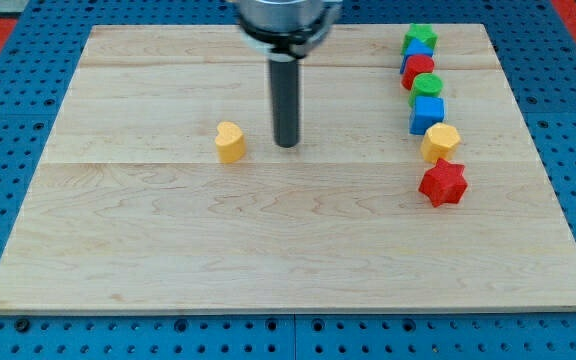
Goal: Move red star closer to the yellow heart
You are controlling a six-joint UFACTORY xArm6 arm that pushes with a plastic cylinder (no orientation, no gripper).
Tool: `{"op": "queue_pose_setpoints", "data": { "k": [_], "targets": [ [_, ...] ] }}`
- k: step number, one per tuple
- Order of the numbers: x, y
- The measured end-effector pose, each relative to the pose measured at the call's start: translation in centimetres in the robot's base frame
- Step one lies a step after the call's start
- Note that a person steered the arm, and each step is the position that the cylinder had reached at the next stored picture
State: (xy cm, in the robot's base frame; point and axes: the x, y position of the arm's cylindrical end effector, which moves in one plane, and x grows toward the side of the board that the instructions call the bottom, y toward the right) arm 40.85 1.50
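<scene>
- Red star (442, 184) lies in the right part of the frame, a little below mid-height, at the bottom end of a line of blocks on the wooden board (288, 250).
- Yellow heart (230, 141) stands alone left of centre, well apart from the red star.
- My tip (287, 145) rests on the board just to the right of the yellow heart, near it but not touching, and far to the left of the red star.
- I carry no pincer: my arm ends in a plain dark rod, so it neither opens nor closes, and it holds nothing.
- Above the red star and touching it, or nearly so, sits a second yellow block (440, 142), its shape unclear.
- Further up the line come a blue cube (427, 113), a green block (427, 85), a red block (417, 69), a blue block (417, 48) and a green block at the upper right (420, 35).
</scene>
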Motion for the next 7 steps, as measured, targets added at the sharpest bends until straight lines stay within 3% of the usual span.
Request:
{"op": "queue_pose_setpoints", "data": {
  "k": [1,3,4,5,7],
  "targets": [
    [1.7,4.3],
    [11.0,6.4],
    [13.6,13.5],
    [12.9,19.7],
    [7.9,16.6]
  ]
}}
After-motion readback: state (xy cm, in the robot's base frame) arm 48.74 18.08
